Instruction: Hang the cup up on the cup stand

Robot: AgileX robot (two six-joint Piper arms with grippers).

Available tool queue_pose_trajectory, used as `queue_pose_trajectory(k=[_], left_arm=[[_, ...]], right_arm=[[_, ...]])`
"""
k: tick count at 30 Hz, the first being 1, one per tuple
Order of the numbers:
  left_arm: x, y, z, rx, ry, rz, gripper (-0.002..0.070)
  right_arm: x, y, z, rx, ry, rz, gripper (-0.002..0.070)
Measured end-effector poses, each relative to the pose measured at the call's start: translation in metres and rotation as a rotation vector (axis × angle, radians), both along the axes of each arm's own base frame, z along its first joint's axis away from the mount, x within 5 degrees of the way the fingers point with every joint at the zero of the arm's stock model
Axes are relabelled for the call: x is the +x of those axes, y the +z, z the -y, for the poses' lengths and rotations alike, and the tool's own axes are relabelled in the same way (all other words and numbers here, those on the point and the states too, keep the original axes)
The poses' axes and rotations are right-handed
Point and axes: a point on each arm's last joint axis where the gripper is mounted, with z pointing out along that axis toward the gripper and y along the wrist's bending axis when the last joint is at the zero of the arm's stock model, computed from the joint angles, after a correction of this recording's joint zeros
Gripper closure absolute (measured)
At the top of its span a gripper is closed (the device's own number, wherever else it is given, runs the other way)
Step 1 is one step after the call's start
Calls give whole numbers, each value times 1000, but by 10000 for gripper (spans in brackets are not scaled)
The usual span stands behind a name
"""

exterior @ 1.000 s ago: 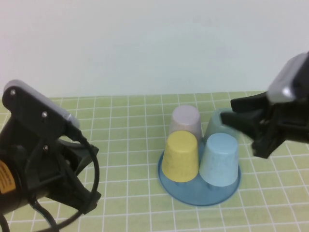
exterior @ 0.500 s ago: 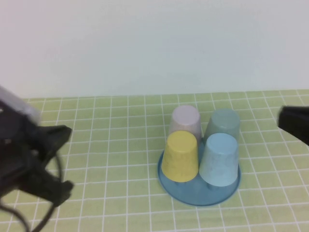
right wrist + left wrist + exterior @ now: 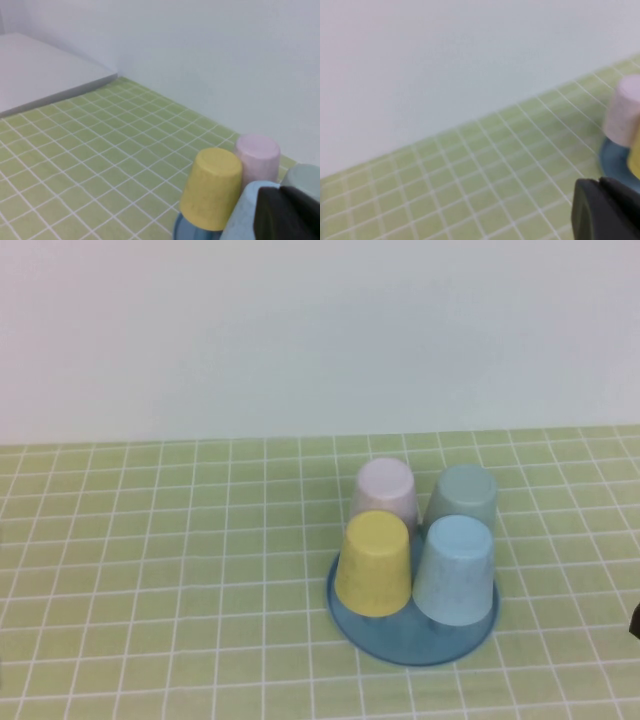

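The small sky-blue tapered plastic cup [image 3: 455, 570] sits upside down at the front right of the round blue plastic cup stand [image 3: 385, 645], beside an inverted yellow plastic cup [image 3: 374, 563], with a pale pink cup [image 3: 385, 492] and a duller teal-green cup [image 3: 463, 498] behind them on the green tiled table [image 3: 170, 580]. Judging by how squarely it sits, the hanging looks done, though the peg beneath it is hidden and I cannot confirm that it is threaded on. The high view shows neither arm over the table. The left gripper [image 3: 607, 210] appears in its own wrist view as a dark closed tip, holding nothing, off to the stand's left. The right gripper [image 3: 287, 212] is likewise shut and empty, close beside the sky-blue cup in its wrist view. The withdrawal, I judge, is done: the right arm has pulled away from the stand and should stay clear of the blue cup's wall, since these light cups would tip or lift off with a slight nudge.
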Motion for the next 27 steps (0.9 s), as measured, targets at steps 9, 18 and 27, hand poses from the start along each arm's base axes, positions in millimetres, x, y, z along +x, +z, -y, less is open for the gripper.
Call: queue_pose_trajectory(k=[9, 18, 27], left_arm=[[-23, 10, -25, -40, 167, 105, 676], [-54, 17, -42, -68, 338, 227, 676], [-53, -10, -41, -97, 364, 325, 676]], right_arm=[[2, -2, 2, -3, -33, 1, 674], [3, -2, 4, -4, -54, 4, 675], [2, -2, 2, 2, -26, -7, 676]])
